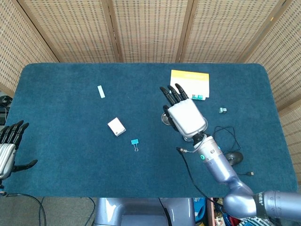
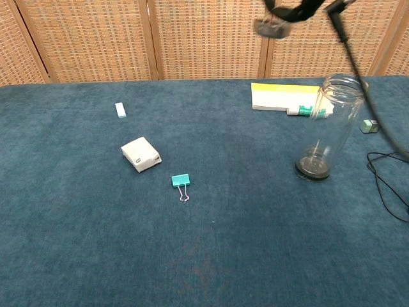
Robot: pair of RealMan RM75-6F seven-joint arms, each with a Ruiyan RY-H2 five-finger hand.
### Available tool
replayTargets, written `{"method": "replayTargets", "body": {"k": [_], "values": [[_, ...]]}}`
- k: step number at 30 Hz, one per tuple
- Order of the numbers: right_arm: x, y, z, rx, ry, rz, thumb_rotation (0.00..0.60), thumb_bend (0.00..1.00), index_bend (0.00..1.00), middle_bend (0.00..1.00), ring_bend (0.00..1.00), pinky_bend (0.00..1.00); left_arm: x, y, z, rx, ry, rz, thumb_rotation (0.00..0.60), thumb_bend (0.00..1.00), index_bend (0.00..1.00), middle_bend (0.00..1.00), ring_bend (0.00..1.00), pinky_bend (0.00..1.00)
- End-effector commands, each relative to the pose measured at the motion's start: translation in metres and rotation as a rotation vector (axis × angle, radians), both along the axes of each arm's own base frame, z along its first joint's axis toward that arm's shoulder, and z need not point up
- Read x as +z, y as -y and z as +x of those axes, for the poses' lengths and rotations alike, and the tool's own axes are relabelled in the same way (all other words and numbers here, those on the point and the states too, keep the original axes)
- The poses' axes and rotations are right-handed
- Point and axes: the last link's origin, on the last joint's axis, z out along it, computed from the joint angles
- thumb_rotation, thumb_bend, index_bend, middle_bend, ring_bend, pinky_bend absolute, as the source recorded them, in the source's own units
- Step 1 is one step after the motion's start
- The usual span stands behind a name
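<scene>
Deep teal felt over the desk (image 1: 70, 117); woven tan lattice on the screen (image 1: 150, 28) behind. Silver shell, black fingers on the right hand (image 1: 184, 115), dull grey lid (image 2: 268, 27) pinched. Clear jar (image 2: 329, 125), yellow-and-white booklet (image 1: 189, 82), turquoise binder clip (image 1: 135, 142), white box (image 1: 116, 126), black mouse (image 1: 233, 157).

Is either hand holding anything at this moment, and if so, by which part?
The right hand holds a small round metal lid by its rim, pinched under the fingers, lifted well above the table. The left hand holds nothing.
</scene>
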Motion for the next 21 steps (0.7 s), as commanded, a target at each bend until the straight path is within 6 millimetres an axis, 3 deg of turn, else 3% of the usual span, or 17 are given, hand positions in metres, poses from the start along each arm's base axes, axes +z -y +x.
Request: {"method": "replayTargets", "body": {"k": [1,10,21], "values": [[0.02,-0.004,-0.018,-0.034,-0.032,-0.023,0.6,0.61,0.71,0.13,0.0,0.02,0.0,0.0,0.001,-0.001,0.0,0.002,0.6,0.1,0.0,0.0,0.0,0.0],[0.039,0.002,-0.073,-0.146,-0.085,-0.037,0.6,0.61,0.71,0.14,0.0,0.02,-0.001,0.001,0.003,-0.008,-0.009,0.006,0.6,0.1,0.0,0.0,0.0,0.0],[0.016,0.005,-0.102,-0.174,-0.108,0.002,0.6,0.61,0.71,0.14,0.0,0.02,-0.003,0.004,0.005,-0.018,-0.013,0.005,0.6,0.1,0.0,0.0,0.0,0.0]]}}
